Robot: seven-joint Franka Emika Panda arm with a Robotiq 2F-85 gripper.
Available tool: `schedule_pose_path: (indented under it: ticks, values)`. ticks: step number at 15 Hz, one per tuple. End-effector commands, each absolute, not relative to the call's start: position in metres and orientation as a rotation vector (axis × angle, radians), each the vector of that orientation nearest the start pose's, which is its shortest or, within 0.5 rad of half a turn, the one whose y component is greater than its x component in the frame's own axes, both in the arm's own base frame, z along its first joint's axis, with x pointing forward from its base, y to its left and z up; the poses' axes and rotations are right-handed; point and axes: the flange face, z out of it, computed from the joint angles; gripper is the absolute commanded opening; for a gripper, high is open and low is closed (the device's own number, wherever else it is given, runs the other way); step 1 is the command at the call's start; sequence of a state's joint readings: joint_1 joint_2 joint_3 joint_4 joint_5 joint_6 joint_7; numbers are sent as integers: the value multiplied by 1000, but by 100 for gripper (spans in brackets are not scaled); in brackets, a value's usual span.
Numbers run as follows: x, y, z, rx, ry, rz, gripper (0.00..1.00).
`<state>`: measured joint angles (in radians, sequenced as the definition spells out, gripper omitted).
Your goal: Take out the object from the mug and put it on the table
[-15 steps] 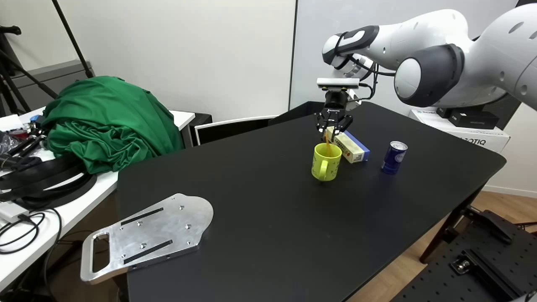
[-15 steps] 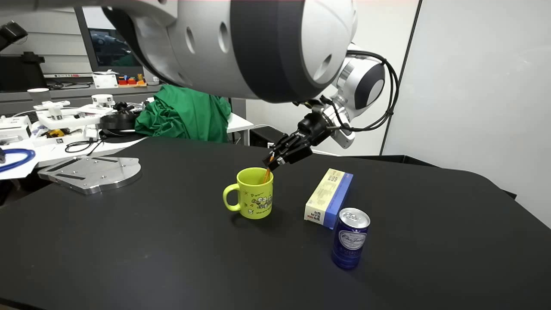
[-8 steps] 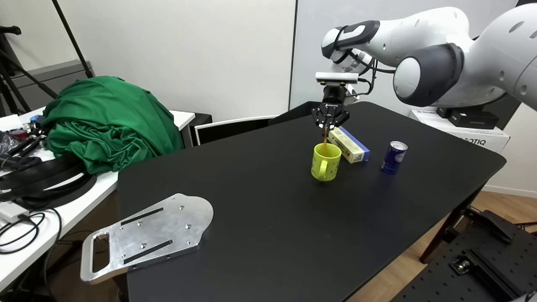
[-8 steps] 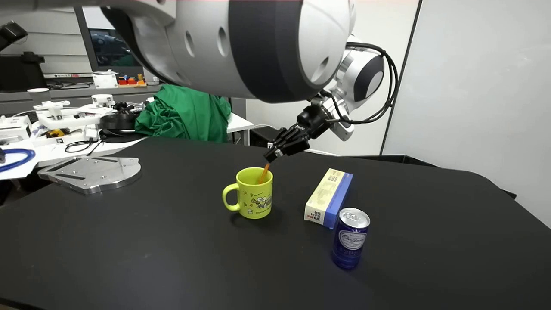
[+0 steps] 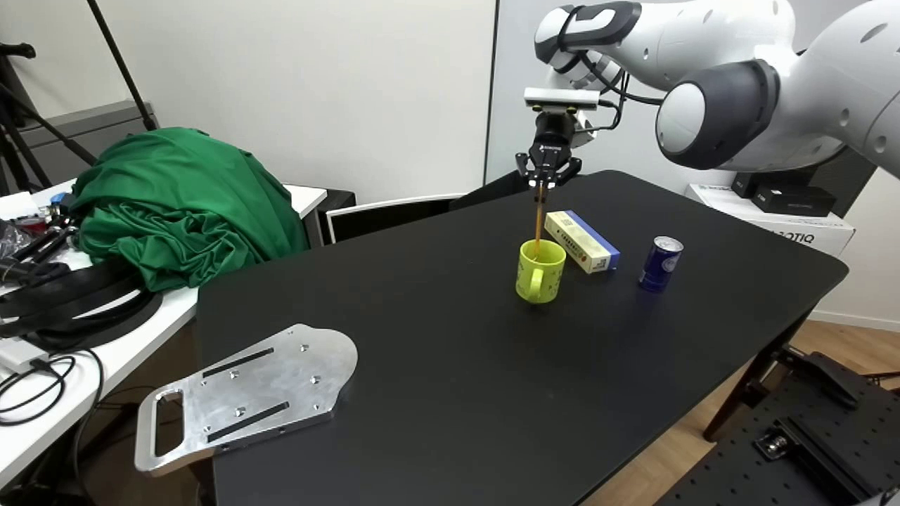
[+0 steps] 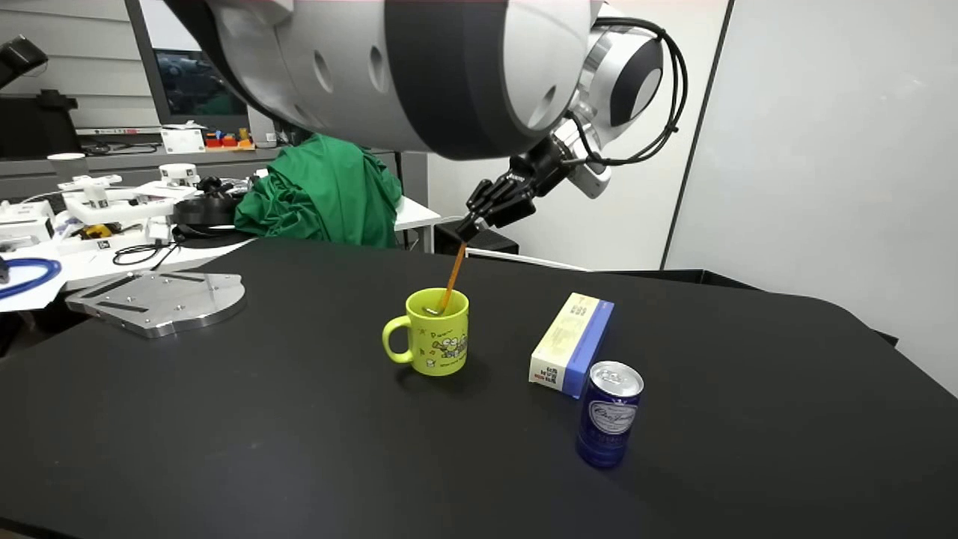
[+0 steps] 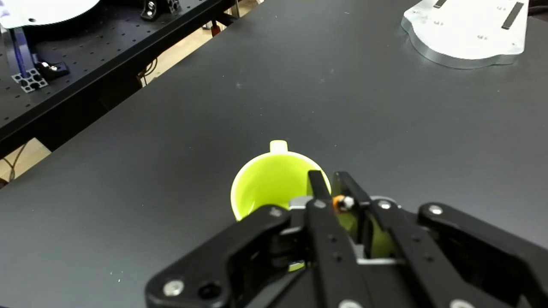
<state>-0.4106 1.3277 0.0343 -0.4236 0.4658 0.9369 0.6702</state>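
Nearly closed, the pincer (image 5: 542, 183) has risen with the orange-brown stick (image 5: 538, 222) in its grip, leaving only the lower part inside the yellow-green mug (image 5: 546, 275) below, extraction apparently well under way.

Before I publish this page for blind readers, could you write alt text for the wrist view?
The black end effector pinches an orange-brown stick, only its end showing, and partly hides a yellow-green mug. A silver metal plate lies on the black table at upper right.
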Motion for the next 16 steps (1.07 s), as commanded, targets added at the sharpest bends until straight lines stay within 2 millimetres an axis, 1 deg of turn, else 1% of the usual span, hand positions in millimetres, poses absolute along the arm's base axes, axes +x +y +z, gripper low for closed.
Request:
schedule_pose_path:
  ticks: [1, 5, 8, 10, 12, 16]
  values:
    - [678, -205, 264, -2268, 1122, 1133, 3]
    - [680, -191, 302, -2283, 1039, 1113, 3]
    - [680, -180, 322, -2291, 982, 1110, 3]
    - [680, -173, 326, -2294, 942, 1116, 3]
    - [681, -164, 323, -2291, 908, 1137, 3]
    - [685, -142, 303, -2296, 858, 1187, 3]
